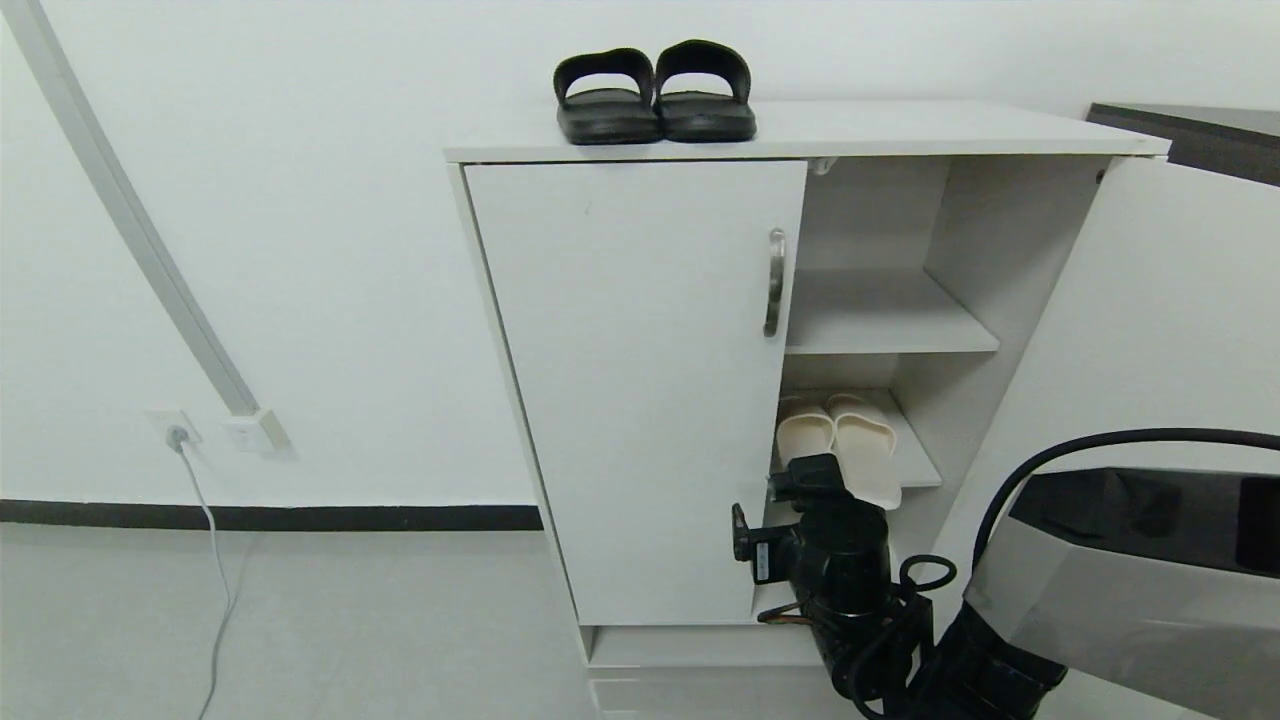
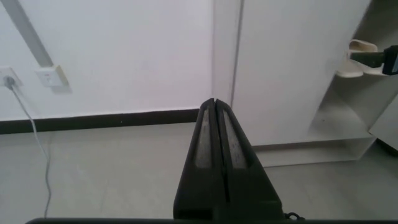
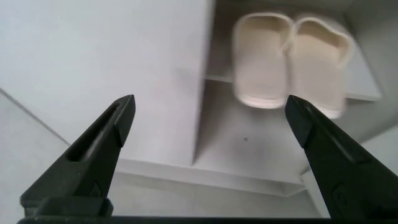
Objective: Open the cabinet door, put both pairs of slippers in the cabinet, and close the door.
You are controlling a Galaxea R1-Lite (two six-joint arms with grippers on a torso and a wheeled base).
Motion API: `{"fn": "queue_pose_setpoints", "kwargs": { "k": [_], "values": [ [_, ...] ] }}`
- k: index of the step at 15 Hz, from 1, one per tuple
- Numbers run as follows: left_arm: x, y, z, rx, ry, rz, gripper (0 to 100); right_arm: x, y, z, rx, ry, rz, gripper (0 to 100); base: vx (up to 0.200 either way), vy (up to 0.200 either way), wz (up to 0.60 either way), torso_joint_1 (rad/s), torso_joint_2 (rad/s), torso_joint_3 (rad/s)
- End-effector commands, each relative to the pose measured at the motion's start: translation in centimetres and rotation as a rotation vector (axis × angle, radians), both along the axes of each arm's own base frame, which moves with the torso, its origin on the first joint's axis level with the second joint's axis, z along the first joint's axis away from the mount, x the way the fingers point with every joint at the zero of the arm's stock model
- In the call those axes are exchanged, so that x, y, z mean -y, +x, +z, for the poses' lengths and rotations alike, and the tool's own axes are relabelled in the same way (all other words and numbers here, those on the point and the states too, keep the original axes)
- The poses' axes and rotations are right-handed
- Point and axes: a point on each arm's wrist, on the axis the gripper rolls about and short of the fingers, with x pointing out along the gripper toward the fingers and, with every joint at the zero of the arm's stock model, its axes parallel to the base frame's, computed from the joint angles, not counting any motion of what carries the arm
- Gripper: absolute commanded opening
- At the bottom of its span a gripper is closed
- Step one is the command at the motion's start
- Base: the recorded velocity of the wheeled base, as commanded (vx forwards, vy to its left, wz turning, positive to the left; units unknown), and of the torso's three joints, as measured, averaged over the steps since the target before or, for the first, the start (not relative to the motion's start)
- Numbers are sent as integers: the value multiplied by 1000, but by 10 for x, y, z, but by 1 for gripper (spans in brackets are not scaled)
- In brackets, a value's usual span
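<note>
The cream slippers (image 1: 845, 440) sat on a lower shelf inside the open cabinet (image 1: 900, 130); the black slippers (image 1: 655, 95) lay on its top. The right gripper (image 3: 209, 104) gaped wide, empty, near the cream pair; the left gripper (image 2: 214, 106) was closed tight, holding nothing.
</note>
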Motion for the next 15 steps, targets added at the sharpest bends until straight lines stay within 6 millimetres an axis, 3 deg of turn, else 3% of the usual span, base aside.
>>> {"fn": "queue_pose_setpoints", "kwargs": {
  "k": [1, 7, 15],
  "values": [
    [0, 0, 0, 1, 0, 0, 0, 0, 0, -1, -2, -2, 0, 100, 0, 200, 0, 2, -2, 7],
    [0, 0, 0, 1, -3, 1, 0, 2, 1, 0, 11, 12, -3, 100, 0, 200, 0, 2, 2, 4],
    [0, 0, 0, -1, -3, 1, 0, 12, 1, 0, 38, 16, 47, 100, 0, 0, 0, 0, 0, 0]
  ]
}}
